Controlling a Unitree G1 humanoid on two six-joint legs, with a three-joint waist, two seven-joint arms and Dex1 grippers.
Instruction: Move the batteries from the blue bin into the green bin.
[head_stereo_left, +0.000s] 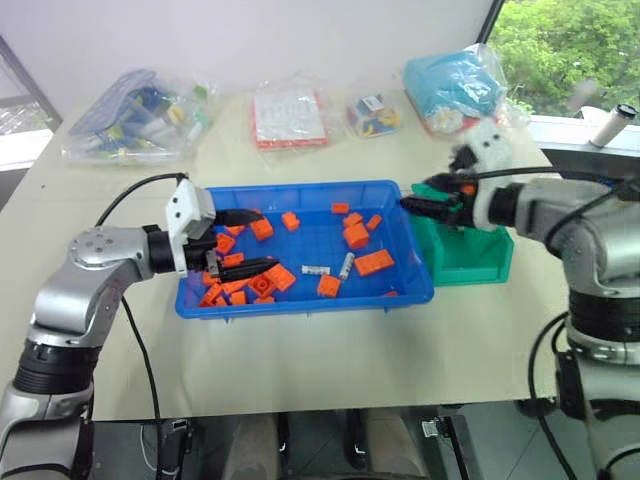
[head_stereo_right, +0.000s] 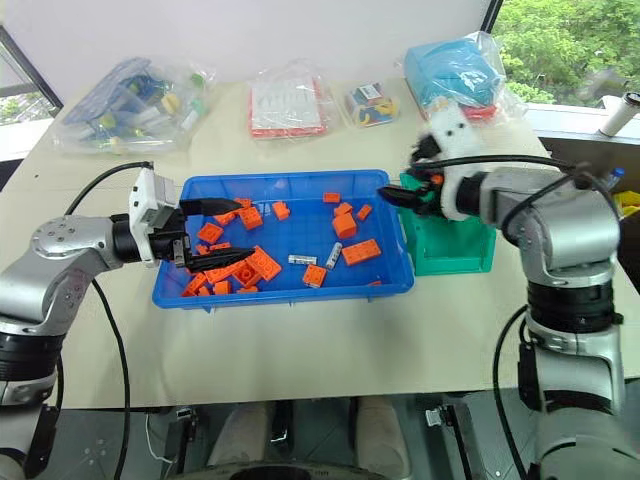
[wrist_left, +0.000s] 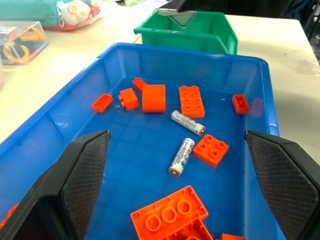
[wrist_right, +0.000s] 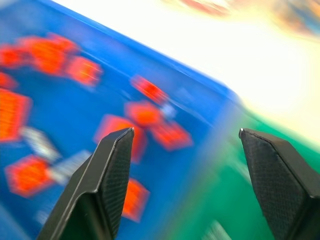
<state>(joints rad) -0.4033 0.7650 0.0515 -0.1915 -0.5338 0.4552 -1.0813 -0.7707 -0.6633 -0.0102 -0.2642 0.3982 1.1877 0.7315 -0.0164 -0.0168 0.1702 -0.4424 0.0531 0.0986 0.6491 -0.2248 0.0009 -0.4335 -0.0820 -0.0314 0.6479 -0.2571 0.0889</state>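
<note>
My right gripper (wrist_right: 185, 140) hangs spread and empty over the green bin (head_stereo_left: 478, 258); my left gripper (wrist_left: 177, 187) gapes to the left of 2 batteries (wrist_left: 182, 155) in the blue bin (head_stereo_left: 300, 302). Best approach: straddle 1 battery crosswise, avoiding bricks.

1. The left pincer (wrist_left: 182, 190) hangs over the blue bin (wrist_left: 70, 110) with its two black fingers (wrist_left: 82, 180) spread wide, nothing between them.
2. Two batteries (wrist_left: 182, 156) lie on the bin floor near its middle, close together but apart; one (wrist_left: 187, 122) lies just below a long orange brick (wrist_left: 191, 101).
3. More orange bricks are scattered around; a square one (wrist_left: 211, 150) lies just beside the nearer battery; a large one (wrist_left: 169, 216) sits between the fingers.
4. The green bin (wrist_left: 195, 31) stands beyond the blue bin's far wall, on the pale desk (wrist_left: 75, 55).
</note>
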